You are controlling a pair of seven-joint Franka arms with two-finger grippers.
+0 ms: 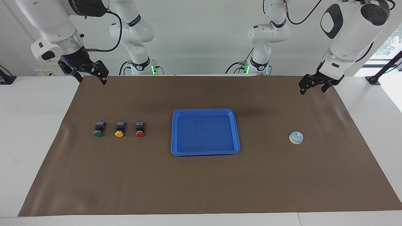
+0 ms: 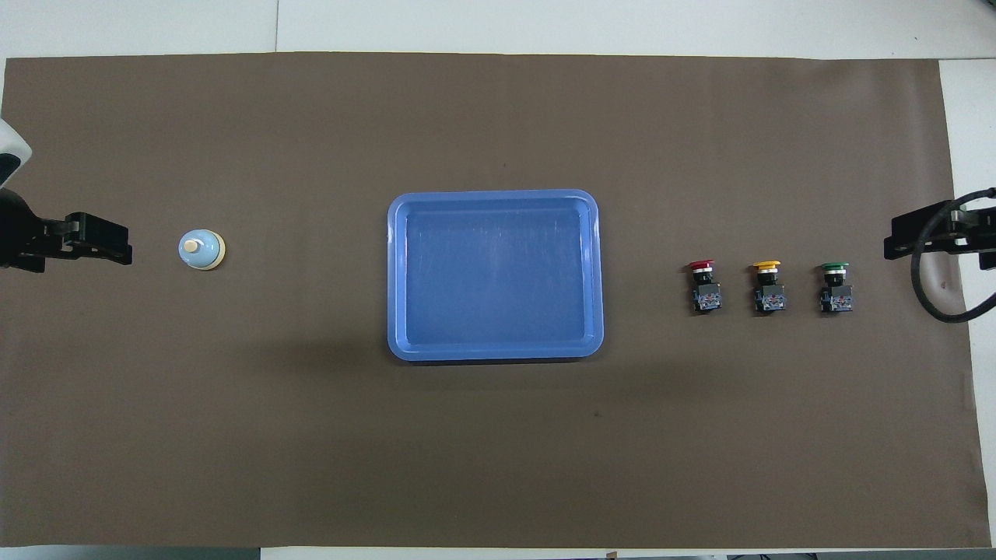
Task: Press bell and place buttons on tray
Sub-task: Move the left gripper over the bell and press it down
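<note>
A brown mat [image 1: 201, 188] covered the white table [image 1: 31, 141] where we found both Franka arms waiting, raised above the mat's opposite ends. The left gripper [image 1: 314, 87] hung in the air over the left arm's end of the mat, its fingers [image 1: 303, 90] spread and holding nothing. The right gripper [image 1: 91, 75] hung over the right arm's end, fingers [image 1: 102, 79] likewise spread and empty.

We saw the light-blue bell [image 1: 296, 137] standing on the mat well apart from the left fingers, out from under them and toward the tray. The blue tray [image 1: 205, 152] lay at the middle of the mat, between the two pairs of fingers and well apart from both.

Toward the right fingers, we counted three buttons in a row, lying with their caps turned away from the robots: the red button [image 1: 139, 129] nearest the tray, the yellow button [image 1: 119, 129] beside it, the green button [image 1: 99, 129] closest to the right arm's end. None touched the tray or any finger.
</note>
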